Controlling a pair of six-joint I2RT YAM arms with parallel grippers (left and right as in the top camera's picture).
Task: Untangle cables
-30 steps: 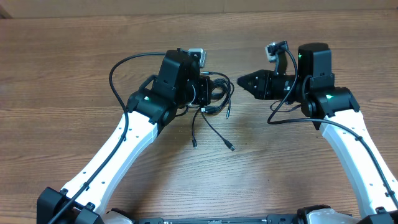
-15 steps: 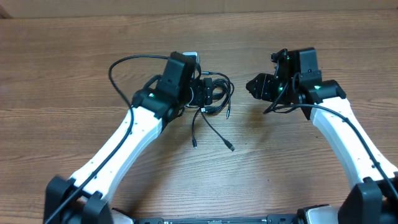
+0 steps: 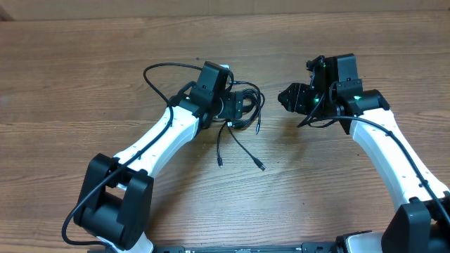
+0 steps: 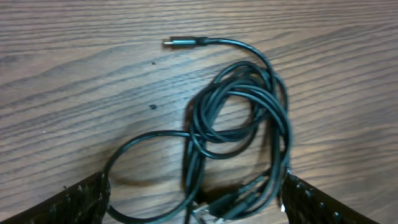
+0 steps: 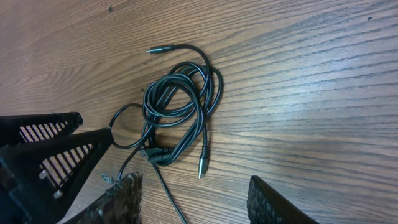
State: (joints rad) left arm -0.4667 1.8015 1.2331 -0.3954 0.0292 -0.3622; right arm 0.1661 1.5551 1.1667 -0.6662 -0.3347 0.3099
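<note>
The cables (image 3: pixel 244 105) lie as one looped, overlapping bundle on the wooden table (image 3: pixel 84 70). All positions below are referenced to this bundle. The left gripper (image 3: pixel 235 107) is positioned directly over the left side of the bundle with its jaws spread wide. In the left wrist view, its two fingers (image 4: pixel 84 196) stand at either side of the bundle's near portion. Several strands pass between them and none is pinched. Contact between the fingers and the outermost strands cannot be determined. The right gripper (image 3: pixel 285 98) is located to the right of the bundle, clear of it, and points toward it. Its jaws are parted and hold nothing, and bare table shows between them in the right wrist view. Two loose strands (image 3: pixel 239 144) trail from the bundle toward the arm bases, each ending in a slim plug tip (image 3: pixel 263 168). A third plug tip (image 4: pixel 177 42) projects from the far side of the bundle and rests flat on the table.
</note>
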